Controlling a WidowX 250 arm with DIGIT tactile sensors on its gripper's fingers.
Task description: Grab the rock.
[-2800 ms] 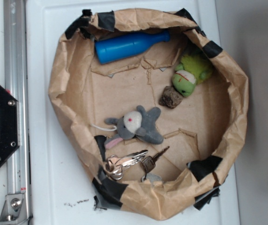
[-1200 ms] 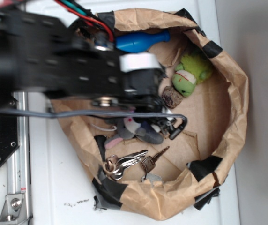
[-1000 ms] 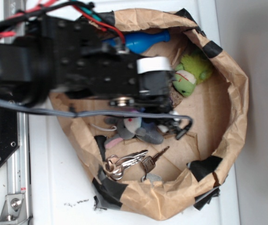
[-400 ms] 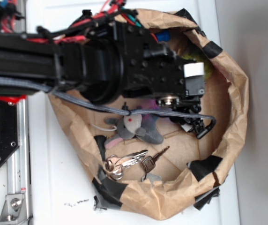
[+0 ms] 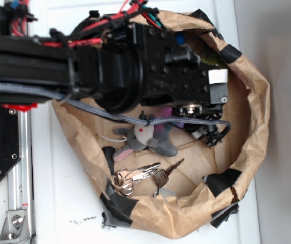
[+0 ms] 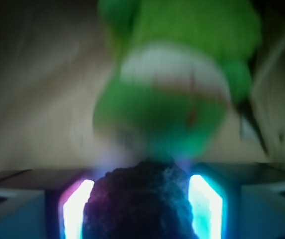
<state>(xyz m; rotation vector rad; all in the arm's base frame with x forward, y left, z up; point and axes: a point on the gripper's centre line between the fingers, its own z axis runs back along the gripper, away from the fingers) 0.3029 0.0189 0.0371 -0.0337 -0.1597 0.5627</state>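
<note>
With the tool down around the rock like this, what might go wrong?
1. The green plush toy sits right behind the rock; closing could pinch or drag it.
2. The rock is lumpy between the fingers, so it may slip.
3. The exterior view hides the rock under the arm, so only the blurred wrist view can confirm the grasp.

One rock (image 6: 138, 201), dark and rough, between the two lit fingers (image 6: 75, 211) of one gripper (image 6: 140, 209). One green plush toy (image 6: 175, 89), just behind the rock. One grey plush animal (image 5: 145, 138), near the middle of the paper basket (image 5: 252, 137). One bunch of keys (image 5: 143, 175), toward the basket's lower rim. One blue bottle (image 5: 179, 38), mostly hidden under the arm at the upper rim. One paper basket, on one white counter (image 5: 59, 203).
</note>
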